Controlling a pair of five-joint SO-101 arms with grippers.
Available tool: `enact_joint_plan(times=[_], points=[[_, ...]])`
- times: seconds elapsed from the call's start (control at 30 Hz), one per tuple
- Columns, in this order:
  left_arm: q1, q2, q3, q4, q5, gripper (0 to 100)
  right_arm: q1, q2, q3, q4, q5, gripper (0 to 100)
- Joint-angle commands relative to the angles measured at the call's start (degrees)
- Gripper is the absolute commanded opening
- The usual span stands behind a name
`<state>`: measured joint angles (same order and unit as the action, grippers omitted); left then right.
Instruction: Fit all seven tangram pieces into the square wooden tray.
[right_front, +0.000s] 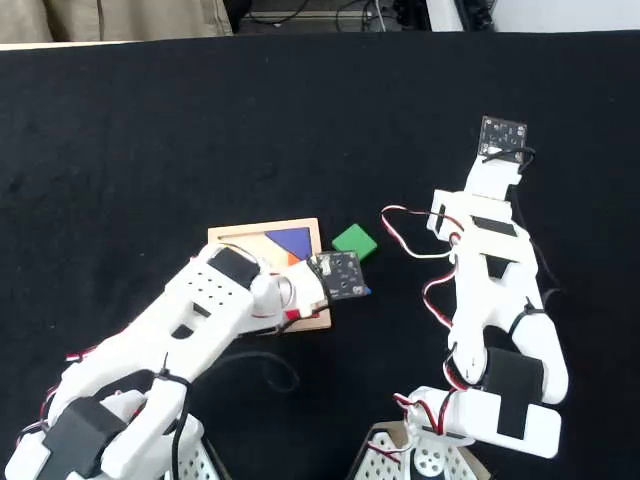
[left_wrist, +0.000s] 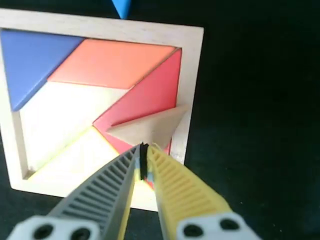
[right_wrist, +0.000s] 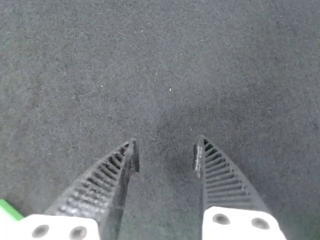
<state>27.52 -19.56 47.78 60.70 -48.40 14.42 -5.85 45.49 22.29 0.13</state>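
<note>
**Tilted triangle just ahead of the closed left jaws**

The left gripper (left_wrist: 143, 148) has its jaws closed to a sliver, with the tips touching the near edge of a pale triangle (left_wrist: 152, 127). I cannot tell whether they pinch it. The triangle lies tilted straight ahead of the tips, long axis crosswise to them. It rests on the red piece (left_wrist: 155, 87), one corner over the tray (left_wrist: 192, 75) rim. The left arm is stretched forward, wrist pitched down. The right gripper (right_wrist: 165, 155), jaws apart over bare cloth, looks farther off.
</note>
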Motion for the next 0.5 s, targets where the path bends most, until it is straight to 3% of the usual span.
enact_joint_plan(times=[0.0, 0.47], points=[[1.0, -1.7, 1.2, -0.7, 0.4, 3, -1.0, -0.3, -1.8, -0.6, -0.2, 19.1], [1.5, -1.7, 4.3, -7.2, 0.6, 3, -1.0, -0.3, -1.7, -0.6, -0.2, 19.1]])
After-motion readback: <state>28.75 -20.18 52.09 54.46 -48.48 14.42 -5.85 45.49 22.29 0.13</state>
